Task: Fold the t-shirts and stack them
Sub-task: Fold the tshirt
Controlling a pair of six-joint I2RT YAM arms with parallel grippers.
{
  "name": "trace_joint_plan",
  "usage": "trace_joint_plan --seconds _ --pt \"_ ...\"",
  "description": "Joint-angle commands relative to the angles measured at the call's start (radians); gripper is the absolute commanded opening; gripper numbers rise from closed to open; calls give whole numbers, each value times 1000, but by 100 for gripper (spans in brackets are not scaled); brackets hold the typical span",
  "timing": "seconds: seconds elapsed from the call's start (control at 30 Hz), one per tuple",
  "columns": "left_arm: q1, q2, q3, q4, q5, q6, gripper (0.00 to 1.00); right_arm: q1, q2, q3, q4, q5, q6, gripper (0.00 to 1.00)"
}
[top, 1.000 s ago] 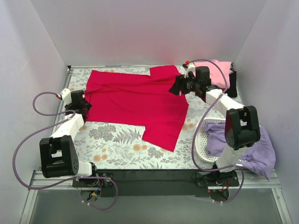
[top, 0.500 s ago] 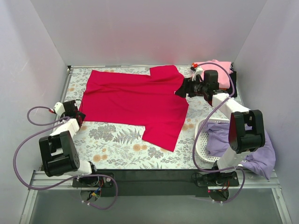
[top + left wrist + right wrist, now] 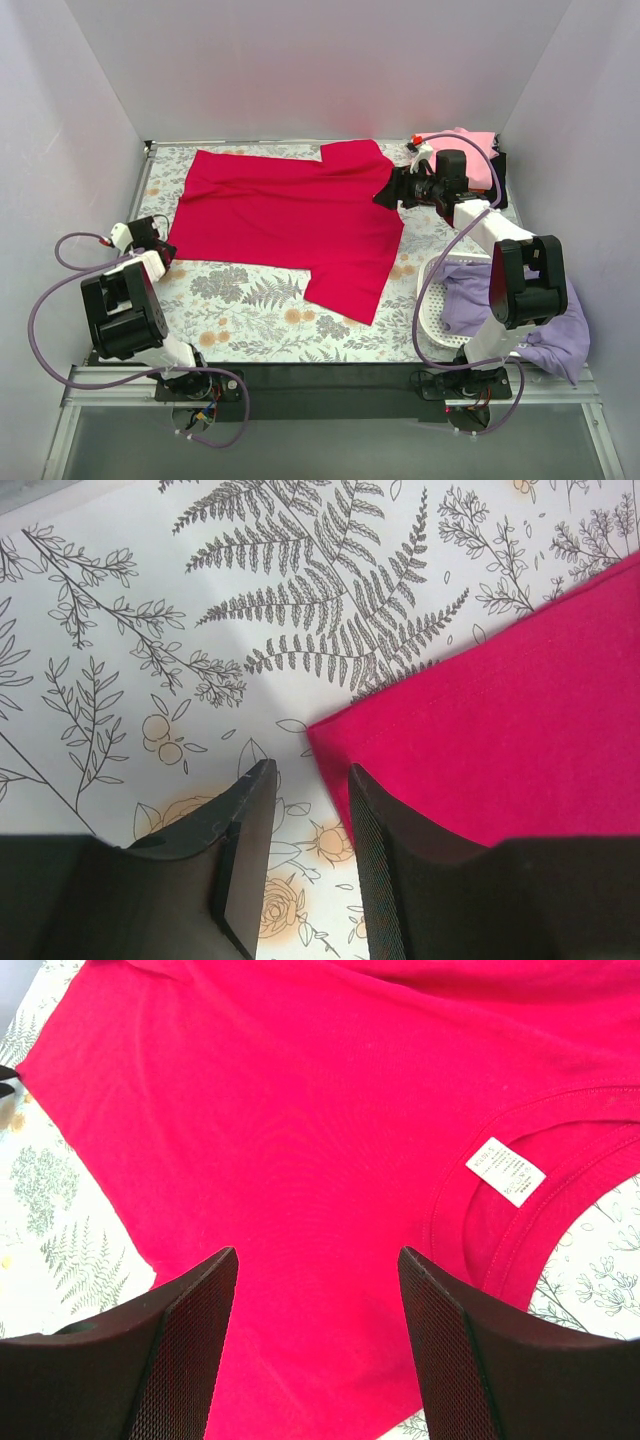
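- One red t-shirt [image 3: 290, 215] lies spread flat on the flowered table [image 3: 260, 300], hem toward the left arm and collar toward the right, so it looks laid out ready for folding
- Left gripper [image 3: 310, 780] sits low at the shirt's near-left corner, its jaws a narrow gap apart with nothing between them; the hem corner lies just ahead of the tips, which suits a pinch on that corner
- Right gripper [image 3: 315, 1255] hangs over the collar end, jaws wide and empty, with the neck label [image 3: 505, 1171] just beside it; whether its tips touch the cloth I cannot tell
- Pink t-shirt [image 3: 475, 150] rests folded at the far right corner, likely the start of the stack
- Lavender t-shirt [image 3: 545, 320] spills out of the white basket [image 3: 432, 300], probably waiting its turn
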Motion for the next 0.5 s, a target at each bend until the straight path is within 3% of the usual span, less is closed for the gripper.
trace_joint_plan --seconds 0.0,0.37,0.47 --pt "11 16 24 9 6 12 34 -2 -34 -5 42 -24 5 60" --pt "15 69 35 44 14 30 33 -4 -14 5 44 -31 6 60" --pt "15 74 38 42 8 37 27 -4 -14 5 44 -30 6 60"
